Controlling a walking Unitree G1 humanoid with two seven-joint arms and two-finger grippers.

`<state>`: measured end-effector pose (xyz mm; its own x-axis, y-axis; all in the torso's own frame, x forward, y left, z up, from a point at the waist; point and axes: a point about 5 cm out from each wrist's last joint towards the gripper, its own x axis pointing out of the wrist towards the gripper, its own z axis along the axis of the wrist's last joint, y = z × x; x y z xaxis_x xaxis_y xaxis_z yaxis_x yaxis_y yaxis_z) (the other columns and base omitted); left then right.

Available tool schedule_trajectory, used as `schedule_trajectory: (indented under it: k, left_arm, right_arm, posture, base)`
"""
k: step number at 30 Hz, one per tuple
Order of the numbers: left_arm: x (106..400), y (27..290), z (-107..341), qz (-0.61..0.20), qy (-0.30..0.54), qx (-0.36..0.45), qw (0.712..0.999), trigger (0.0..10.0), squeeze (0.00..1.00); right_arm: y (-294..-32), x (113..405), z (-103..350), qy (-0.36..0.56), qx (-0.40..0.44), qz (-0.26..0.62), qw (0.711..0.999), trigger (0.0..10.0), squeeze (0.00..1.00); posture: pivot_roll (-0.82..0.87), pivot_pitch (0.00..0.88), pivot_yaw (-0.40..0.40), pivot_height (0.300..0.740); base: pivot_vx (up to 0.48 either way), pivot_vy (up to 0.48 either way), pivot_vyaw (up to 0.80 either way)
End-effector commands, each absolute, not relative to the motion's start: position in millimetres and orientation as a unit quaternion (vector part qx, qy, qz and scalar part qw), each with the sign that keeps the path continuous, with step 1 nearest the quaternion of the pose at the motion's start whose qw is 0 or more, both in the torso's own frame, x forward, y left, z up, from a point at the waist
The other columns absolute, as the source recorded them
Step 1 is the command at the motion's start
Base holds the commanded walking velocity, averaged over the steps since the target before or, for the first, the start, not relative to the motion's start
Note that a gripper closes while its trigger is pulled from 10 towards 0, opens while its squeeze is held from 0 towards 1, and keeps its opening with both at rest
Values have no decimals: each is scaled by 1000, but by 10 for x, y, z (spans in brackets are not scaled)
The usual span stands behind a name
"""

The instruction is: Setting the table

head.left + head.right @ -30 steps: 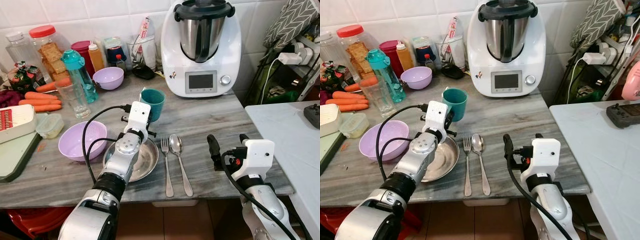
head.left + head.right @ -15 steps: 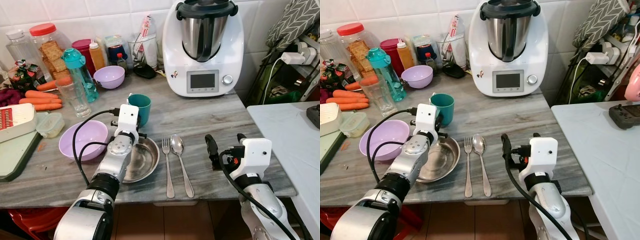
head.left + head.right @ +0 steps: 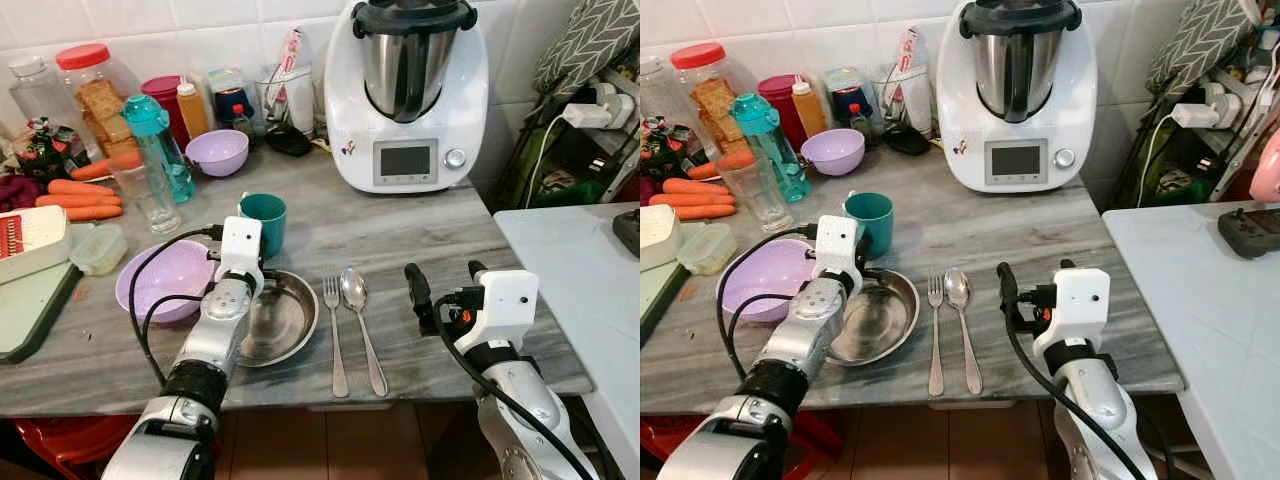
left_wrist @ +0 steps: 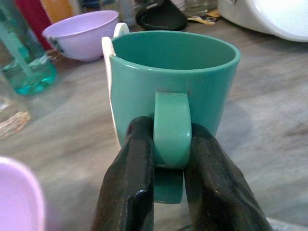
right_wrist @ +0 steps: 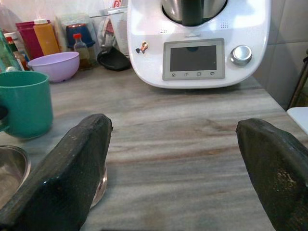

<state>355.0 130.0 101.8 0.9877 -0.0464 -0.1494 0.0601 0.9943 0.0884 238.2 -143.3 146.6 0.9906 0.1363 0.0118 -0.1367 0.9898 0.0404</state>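
My left gripper (image 4: 166, 159) pinches the handle of the teal ceramic mug (image 3: 266, 218), left of frame centre just behind the round steel plate (image 3: 282, 318), while my right gripper (image 3: 442, 290) hangs open lower right.

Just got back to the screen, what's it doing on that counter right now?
It's partway through setting a place on the marble counter. The left claw is shut on the handle of the teal mug, which is upright just behind the steel plate. A fork and spoon lie side by side to the right of the plate. The right claw hovers open over the counter right of the spoon, holding nothing.
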Motion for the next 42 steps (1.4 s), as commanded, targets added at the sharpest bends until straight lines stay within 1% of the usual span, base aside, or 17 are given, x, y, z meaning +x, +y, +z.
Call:
schedule_trajectory:
  k: [1,2,4,5,7,8,9,19,25,37,42]
  left_arm:
    - [3535,1380,1025,-18,78,47,996,10000,35]
    - [3514,1377,1019,-24,80,45,995,10000,20]
    - [3462,1358,998,-42,86,37,995,10000,27]
    - [3439,1336,980,-56,90,29,994,10000,59]
    - [3412,1327,960,-60,96,25,993,10000,267]
    - [3388,1314,954,-67,100,14,993,10000,471]
    - [3376,1300,956,-75,102,5,992,10000,1000]
    - [3322,1242,985,-101,117,0,988,10000,1000]
    - [3284,1160,989,-125,128,-10,984,10000,1000]
    - [3273,1018,1190,-159,106,-28,981,10000,1000]
    - [3251,940,1204,-175,111,-36,978,10000,1000]
  right_arm:
    - [-1403,2410,1473,-6,23,77,997,10000,0]
    - [-1402,2415,1474,-6,23,78,997,10000,0]
    - [-1398,2422,1473,-7,23,79,997,10000,0]
    - [-1394,2424,1473,-7,23,80,997,10000,0]
    - [-1390,2427,1472,-7,24,81,996,10000,0]
    - [-1386,2430,1470,-7,25,81,996,10000,0]
    - [-1384,2432,1469,-7,25,81,996,10000,0]
    - [-1360,2442,1464,-7,28,84,996,10000,0]
    - [-1360,2447,1457,-8,29,81,996,10000,0]
    - [-1341,2467,1447,-8,30,84,996,10000,0]
    - [-1335,2482,1443,-8,30,85,996,10000,0]
  posture:
    - [-154,0,81,740]
    - [-147,0,79,740]
    - [-145,0,77,740]
    - [-145,0,77,740]
    - [-139,0,77,740]
    - [-139,0,77,740]
    - [-137,0,76,740]
    - [-134,0,80,740]
    - [-133,0,83,740]
    - [-127,0,84,740]
    - [-122,0,80,740]
  base:
    - [0,0,0]
    - [0,0,0]
    - [0,0,0]
    - [0,0,0]
    - [0,0,0]
    - [0,0,0]
    - [0,0,0]
    - [0,0,0]
    - [0,0,0]
    - [0,0,0]
    - [0,0,0]
